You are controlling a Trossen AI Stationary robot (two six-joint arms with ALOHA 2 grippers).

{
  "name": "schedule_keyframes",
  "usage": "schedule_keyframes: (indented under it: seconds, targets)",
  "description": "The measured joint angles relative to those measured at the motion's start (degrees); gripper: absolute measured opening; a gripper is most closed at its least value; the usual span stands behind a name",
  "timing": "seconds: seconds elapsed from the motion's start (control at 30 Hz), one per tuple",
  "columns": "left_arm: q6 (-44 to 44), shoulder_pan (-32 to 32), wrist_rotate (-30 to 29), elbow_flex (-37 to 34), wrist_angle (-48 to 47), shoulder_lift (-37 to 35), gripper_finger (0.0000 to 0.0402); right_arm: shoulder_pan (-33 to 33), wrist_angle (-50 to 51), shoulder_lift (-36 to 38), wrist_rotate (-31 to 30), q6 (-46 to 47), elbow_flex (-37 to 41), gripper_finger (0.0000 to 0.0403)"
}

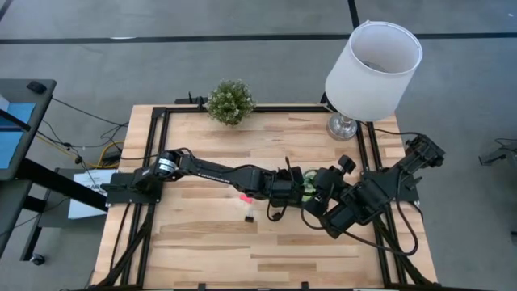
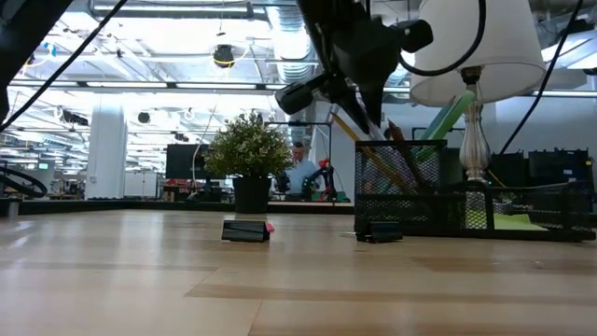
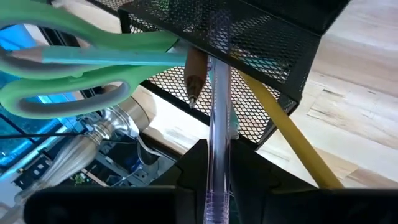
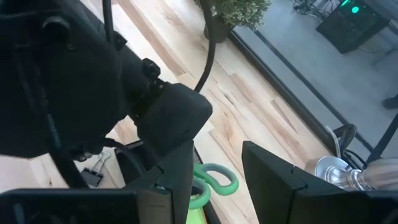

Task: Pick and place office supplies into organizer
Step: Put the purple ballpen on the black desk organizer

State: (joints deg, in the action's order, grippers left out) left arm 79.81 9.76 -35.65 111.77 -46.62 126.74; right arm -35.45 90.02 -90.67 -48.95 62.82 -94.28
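Clear plastic runs up between my left gripper's (image 3: 217, 186) fingers: they are clamped on a see-through pen (image 3: 219, 118) whose long axis points straight away from the wrist, its far end already inside the black mesh cup of the organizer (image 3: 273, 43). The green-handled scissors (image 3: 74, 62), a brown pen (image 3: 196, 74) and the yellow pencil (image 3: 286, 146) stand in that same cup. So I judge the coming move is a push along the pen's own line, then a release. My right gripper (image 4: 214, 180) hangs high above the organizer with fingers apart and nothing between them. A binder clip (image 2: 246, 230) lies on the table, apart from the organizer.
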Motion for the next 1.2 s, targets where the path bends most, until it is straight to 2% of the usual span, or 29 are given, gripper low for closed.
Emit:
schedule_keyframes:
  seconds: [0.1, 0.2, 0.33, 0.6, 0.8, 1.2]
  targets:
    - [0.14, -0.02, -1.65, -0.08, -0.11, 0.0, 0.0043, 0.31, 0.0, 0.0, 0.0, -0.26, 0.0, 0.0129]
    - [1.08, -0.07, -6.11, -0.17, -0.26, 0.0, 0.0022, 0.36, 0.0, 0.0, 0.0, -0.34, 0.0, 0.0129]
    - [5.19, -0.14, -10.39, -0.17, -0.27, 0.0, 0.0021, 0.36, -0.01, 0.0, 0.0, -0.34, 0.0, 0.0129]
    - [13.84, 0.66, -13.11, -0.17, -0.16, 0.0, 0.0021, 0.35, 0.0, 0.0, 0.0, -0.34, 0.0, 0.0129]
    - [14.9, 0.15, -19.89, -0.17, 2.29, 0.0, 0.0021, 0.36, 0.0, 0.0, -0.7, -0.41, 0.0, 0.0129]
    - [15.52, 0.11, -15.27, -1.42, 0.12, -0.04, 0.0024, 0.35, 0.0, 0.0, -0.7, -1.98, 0.0, 0.0129]
